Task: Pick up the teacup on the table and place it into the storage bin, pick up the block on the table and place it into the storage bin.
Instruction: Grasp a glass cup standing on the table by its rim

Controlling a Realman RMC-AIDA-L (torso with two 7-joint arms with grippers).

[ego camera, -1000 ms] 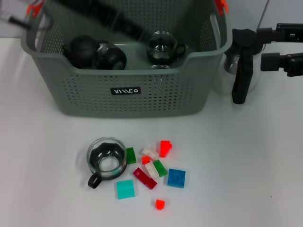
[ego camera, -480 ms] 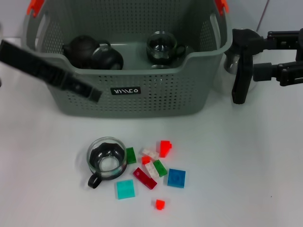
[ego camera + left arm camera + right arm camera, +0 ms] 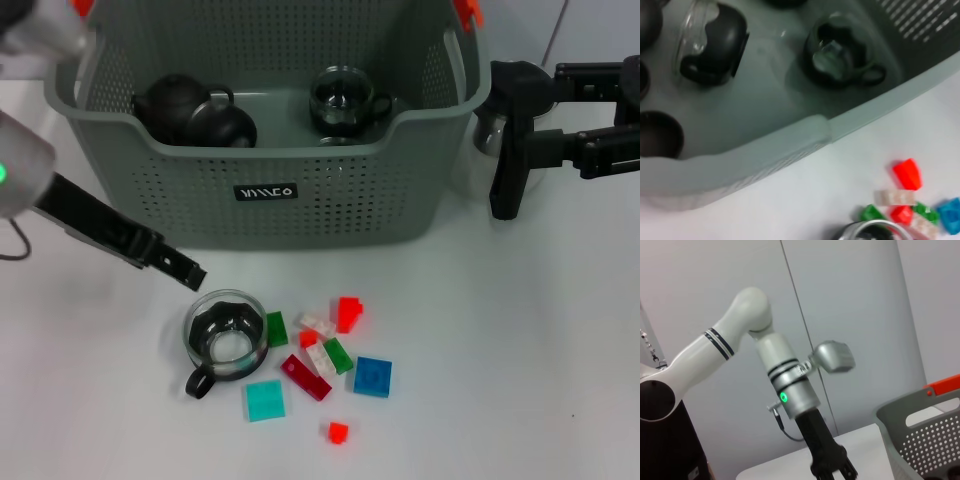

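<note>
A small red block (image 3: 338, 431) lies nearest on the white table (image 3: 520, 380). Just beyond it is a scatter of blocks: teal (image 3: 265, 400), blue (image 3: 372, 376), dark red (image 3: 305, 377), green (image 3: 276, 328). Touching this scatter, a glass teacup (image 3: 225, 335) with a black handle stands upright. The left gripper (image 3: 185, 272) hangs just above and beside the cup; its jaws are wide apart. Behind sits the grey-green storage bin (image 3: 300, 205), holding a dark teapot (image 3: 190, 110) and another glass cup (image 3: 345, 98). The right gripper (image 3: 544, 116) hangs beside the bin, jaws open.
</note>
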